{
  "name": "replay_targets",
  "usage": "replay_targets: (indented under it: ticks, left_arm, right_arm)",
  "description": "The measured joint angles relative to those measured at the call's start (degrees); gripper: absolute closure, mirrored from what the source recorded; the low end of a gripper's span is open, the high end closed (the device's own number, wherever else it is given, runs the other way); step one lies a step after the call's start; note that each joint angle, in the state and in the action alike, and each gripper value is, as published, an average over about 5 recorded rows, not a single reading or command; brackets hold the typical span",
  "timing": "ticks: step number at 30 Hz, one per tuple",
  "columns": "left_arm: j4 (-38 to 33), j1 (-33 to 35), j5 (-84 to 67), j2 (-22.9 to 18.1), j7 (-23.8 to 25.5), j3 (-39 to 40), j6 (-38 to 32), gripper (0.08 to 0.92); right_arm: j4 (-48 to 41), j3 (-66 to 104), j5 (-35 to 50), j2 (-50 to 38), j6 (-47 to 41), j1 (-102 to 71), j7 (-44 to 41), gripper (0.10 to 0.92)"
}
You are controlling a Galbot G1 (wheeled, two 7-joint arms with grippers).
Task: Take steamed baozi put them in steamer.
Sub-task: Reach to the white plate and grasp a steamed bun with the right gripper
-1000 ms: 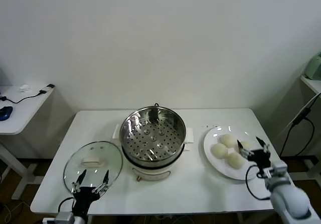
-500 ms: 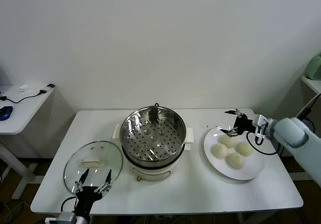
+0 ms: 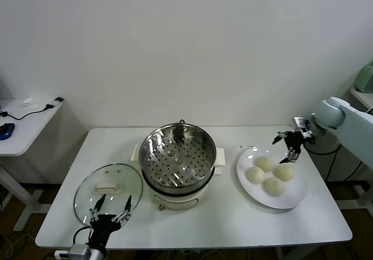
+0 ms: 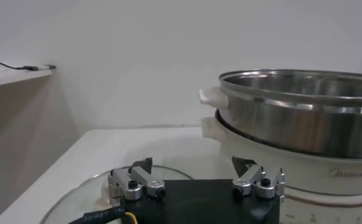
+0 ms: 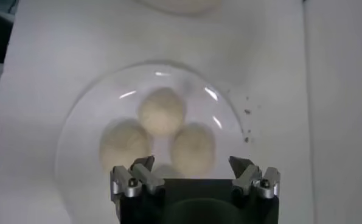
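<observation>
Four buns [image 3: 270, 173] on plate [image 3: 294, 200]; steamer [image 3: 177, 158] beside it. Right gripper [image 3: 285, 148] above buns, released. Left gripper [image 3: 109, 211] over lid [image 3: 108, 190], released.

Steamer [image 3: 178, 161] near the middle of the table [image 3: 233, 219], tray inside bare. Glass lid [image 3: 108, 191] flat on the table to the steamer's left and nearer the front edge. Plate [image 3: 291, 199] to the steamer's right, apart from it. Four steamed baozi [image 3: 271, 174] on the plate, clustered and touching. Left gripper [image 3: 110, 210] at the table's front edge, over the near rim of the lid, fingers spread. Right gripper [image 3: 287, 146] above the far right part of the plate, behind the buns, fingers apart, clear of them. Side table [image 3: 23, 126] far off to the left, a cable [image 3: 32, 112] lying on it.
</observation>
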Motion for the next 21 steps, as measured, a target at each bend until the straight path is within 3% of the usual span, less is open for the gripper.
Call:
replay_targets:
  ticks: [21]
  left_arm:
    - [1.0,-0.1,1.0,-1.0,0.4,0.2,0.1,0.177]
  right_arm:
    - [-16.5,-0.1,-3.2,13.5,-2.9,-5.9,2.4,0.203]
